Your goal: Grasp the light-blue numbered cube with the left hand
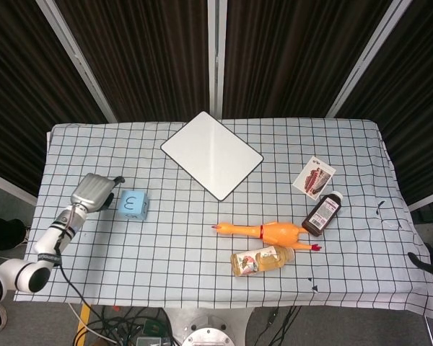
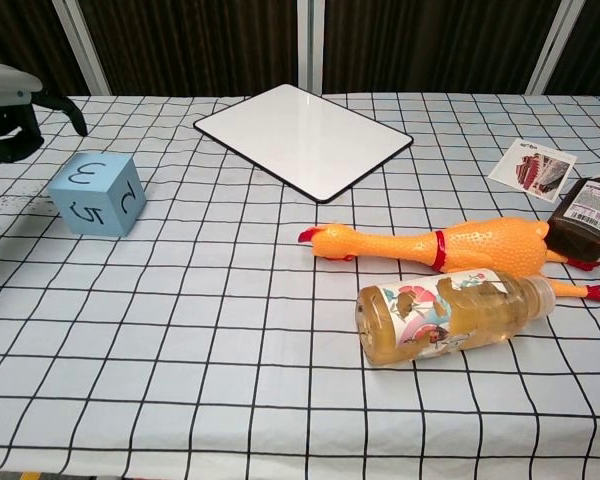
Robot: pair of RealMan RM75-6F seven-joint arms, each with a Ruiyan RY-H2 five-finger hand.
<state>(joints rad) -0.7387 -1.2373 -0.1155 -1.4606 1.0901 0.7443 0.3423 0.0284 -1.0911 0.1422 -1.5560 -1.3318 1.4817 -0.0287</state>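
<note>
The light-blue cube (image 1: pixel 133 205) marked 3 on top sits on the checked cloth near the table's left side; the chest view shows the same cube (image 2: pixel 95 195) with a 5 on its front face. My left hand (image 1: pixel 94 192) hovers just left of it, slightly toward the far side, grey back up, fingers apart and holding nothing. In the chest view the left hand (image 2: pixel 10 112) sits above and left of the cube, apart from it. A small part of my right hand (image 1: pixel 427 261) shows off the table's right edge, too little to read.
A white board (image 1: pixel 211 154) lies at the far middle. To the right are a rubber chicken (image 1: pixel 268 232), a lying juice bottle (image 1: pixel 262 260), a dark brown bottle (image 1: pixel 323 213) and a small card (image 1: pixel 314 176). The table's left edge (image 1: pixel 45 180) is close behind the hand.
</note>
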